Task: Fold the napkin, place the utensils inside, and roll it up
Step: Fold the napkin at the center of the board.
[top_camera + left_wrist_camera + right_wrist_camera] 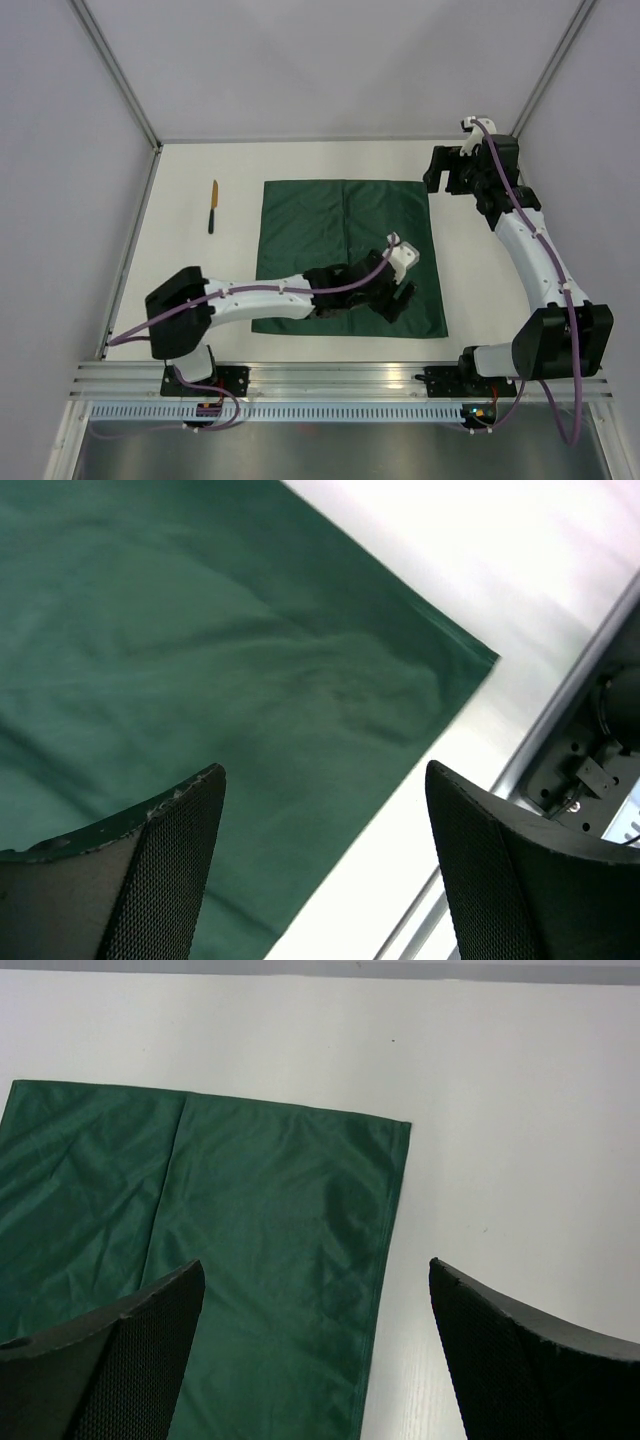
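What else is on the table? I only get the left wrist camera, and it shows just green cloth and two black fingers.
Observer: From above, one slim utensil, probably a knife, lies to the left of the napkin, apart from it.
Operator: Where is the other arm?
Observer: The right gripper hangs open near the napkin's far right corner, with nothing between its fingers.
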`<state>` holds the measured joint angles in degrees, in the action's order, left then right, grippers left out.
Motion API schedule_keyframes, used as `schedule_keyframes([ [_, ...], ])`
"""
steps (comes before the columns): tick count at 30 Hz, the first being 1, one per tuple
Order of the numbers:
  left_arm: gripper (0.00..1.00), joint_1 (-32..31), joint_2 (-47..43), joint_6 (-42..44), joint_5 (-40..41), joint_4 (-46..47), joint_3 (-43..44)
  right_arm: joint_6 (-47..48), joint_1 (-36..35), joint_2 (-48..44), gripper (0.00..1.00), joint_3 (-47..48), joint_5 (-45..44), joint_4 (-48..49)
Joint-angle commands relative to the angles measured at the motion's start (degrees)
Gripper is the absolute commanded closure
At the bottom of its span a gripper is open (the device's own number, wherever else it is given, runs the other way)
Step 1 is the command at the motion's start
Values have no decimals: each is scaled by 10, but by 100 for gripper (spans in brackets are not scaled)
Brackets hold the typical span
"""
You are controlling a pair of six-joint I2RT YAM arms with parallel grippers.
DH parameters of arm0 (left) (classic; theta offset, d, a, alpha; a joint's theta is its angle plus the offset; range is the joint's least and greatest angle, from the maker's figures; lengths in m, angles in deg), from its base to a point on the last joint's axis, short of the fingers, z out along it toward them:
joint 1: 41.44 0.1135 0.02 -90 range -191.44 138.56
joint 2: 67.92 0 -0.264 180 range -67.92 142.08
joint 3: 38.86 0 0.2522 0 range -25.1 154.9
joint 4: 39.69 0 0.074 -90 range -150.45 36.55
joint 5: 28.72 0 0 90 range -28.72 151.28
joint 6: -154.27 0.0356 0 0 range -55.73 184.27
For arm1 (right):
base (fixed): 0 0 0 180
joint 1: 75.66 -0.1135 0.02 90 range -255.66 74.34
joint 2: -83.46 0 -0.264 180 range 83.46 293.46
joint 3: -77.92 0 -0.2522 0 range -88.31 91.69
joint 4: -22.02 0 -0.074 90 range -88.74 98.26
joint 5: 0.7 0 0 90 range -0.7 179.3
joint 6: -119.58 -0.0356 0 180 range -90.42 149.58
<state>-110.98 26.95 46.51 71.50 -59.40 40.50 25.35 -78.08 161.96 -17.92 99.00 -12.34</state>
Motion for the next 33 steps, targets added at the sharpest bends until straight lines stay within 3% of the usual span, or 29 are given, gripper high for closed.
schedule_keyframes([
  [1, 16, -42, 54, 29, 28, 69, 51, -6, 12, -5, 2, 26, -20, -14],
  [9, 20, -106, 165, 62, 36, 125, 108, -12, 21, -6, 2, 26, -15, -14],
  [33, 33, -134, 303, 154, 39, 225, 153, -14, 21, -5, 2, 28, -9, -15],
])
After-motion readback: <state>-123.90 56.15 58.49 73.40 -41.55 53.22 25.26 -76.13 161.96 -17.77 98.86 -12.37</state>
